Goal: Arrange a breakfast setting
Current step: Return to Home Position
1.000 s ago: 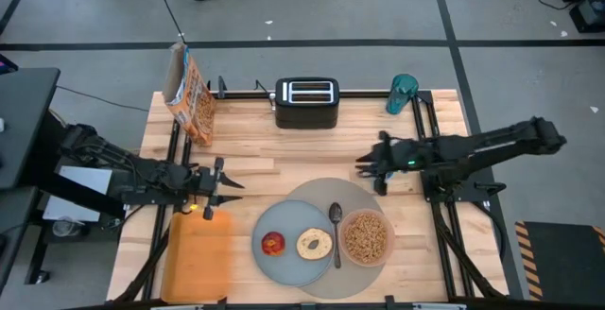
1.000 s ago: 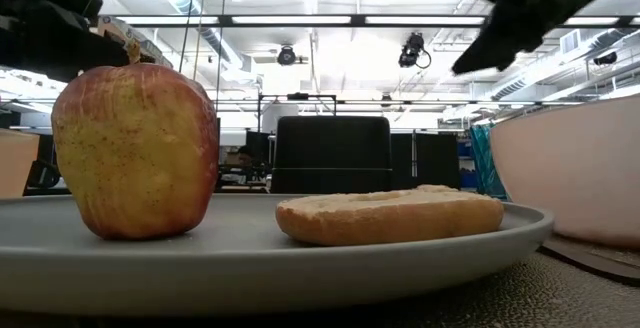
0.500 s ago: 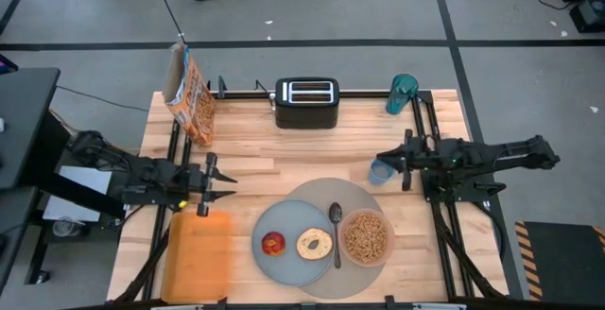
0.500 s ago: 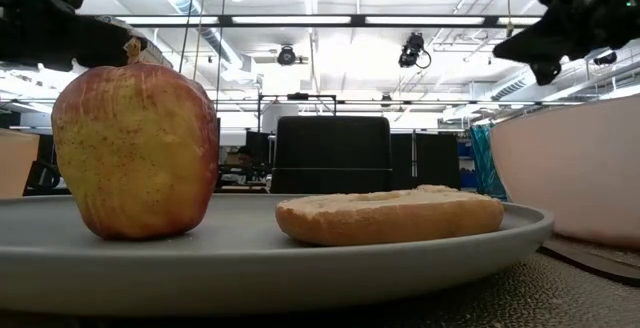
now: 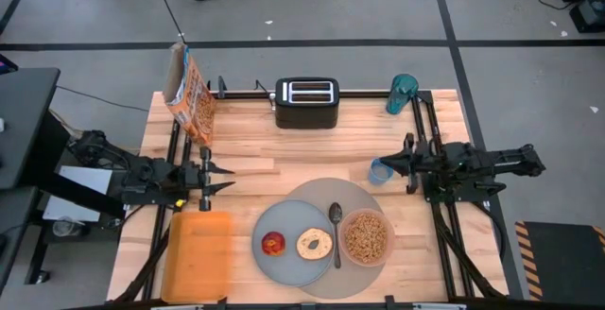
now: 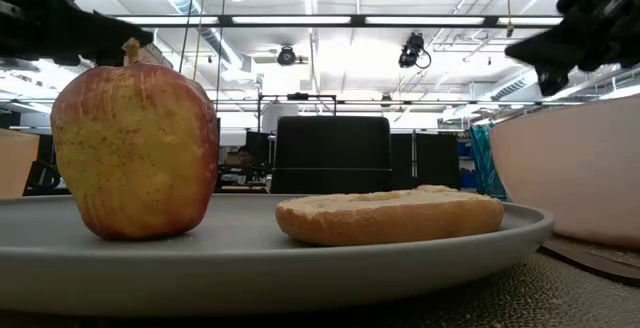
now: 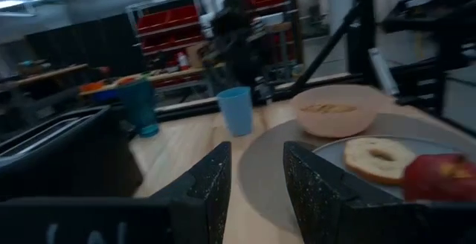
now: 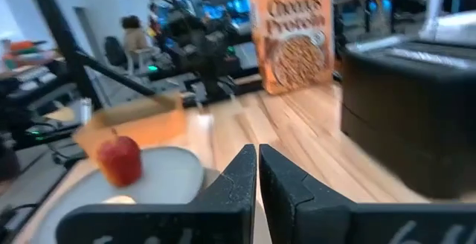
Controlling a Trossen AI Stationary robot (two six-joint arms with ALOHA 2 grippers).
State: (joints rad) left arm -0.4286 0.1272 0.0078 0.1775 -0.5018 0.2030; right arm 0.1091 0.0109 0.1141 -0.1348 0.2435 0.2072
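Note:
On the round placemat (image 5: 326, 192) near the front edge sits the grey plate (image 5: 288, 263). It bears the red apple (image 5: 273, 244) and the bagel half (image 5: 314, 244). The spoon (image 5: 335, 227) lies between the plate and the pink bowl (image 5: 365, 237), which is full of cereal. My left gripper (image 5: 225, 177) hovers open and level at the table's left, just beyond the orange board, with nothing between its fingers (image 7: 216, 177). My right gripper (image 5: 388, 163) is shut and level at the right, beside a small blue cup (image 5: 379, 172) standing on the table.
A black toaster (image 5: 306, 102) stands at the far edge, with a cereal box (image 5: 192, 91) at the far left and a teal bottle (image 5: 402, 93) at the far right. The orange board (image 5: 198, 258) lies at the near left. Bare wood lies in the middle.
My right gripper has let go of the blue cup, which now stands on the table. It has drawn back toward the right edge, risen a little and shut its fingers. My left gripper has shifted a little toward the far edge, off the orange board.

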